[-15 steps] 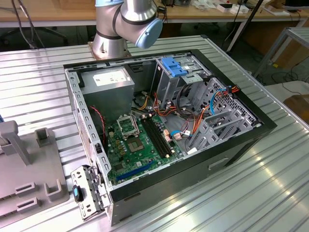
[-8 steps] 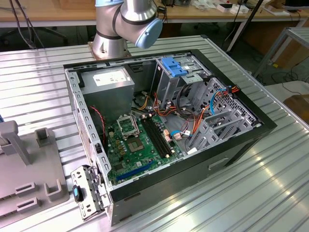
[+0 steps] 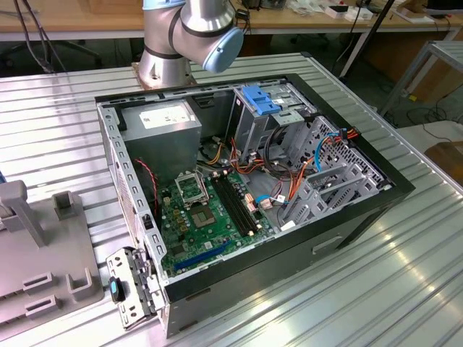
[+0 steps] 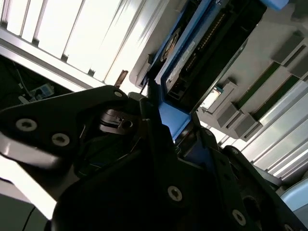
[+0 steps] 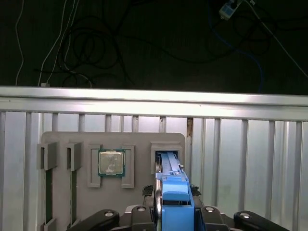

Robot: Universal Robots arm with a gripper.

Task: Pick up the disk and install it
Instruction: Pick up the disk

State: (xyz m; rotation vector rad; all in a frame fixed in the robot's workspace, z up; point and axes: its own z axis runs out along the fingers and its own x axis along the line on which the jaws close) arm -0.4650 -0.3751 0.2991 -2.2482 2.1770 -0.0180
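The disk (image 5: 169, 166) stands on edge in a slot of the grey holder plate (image 5: 139, 144), with its blue carrier rail (image 5: 175, 192) toward the camera. My gripper (image 5: 174, 204) sits at that near end, its dark fingers (image 5: 144, 211) on both sides of the blue rail, not yet shut on the disk. In the second wrist view the disk (image 4: 202, 48) runs away from the gripper (image 4: 166, 120), dark body and connector edge showing inside the blue frame.
A processor chip (image 5: 111, 162) lies in another pocket of the holder plate. In the exterior view the open computer case (image 3: 362, 217) lies on the slatted metal table, with blue latch (image 3: 262, 97), grey power-supply box (image 3: 163, 126), arm base (image 3: 170, 58) and holder plate (image 3: 43, 253).
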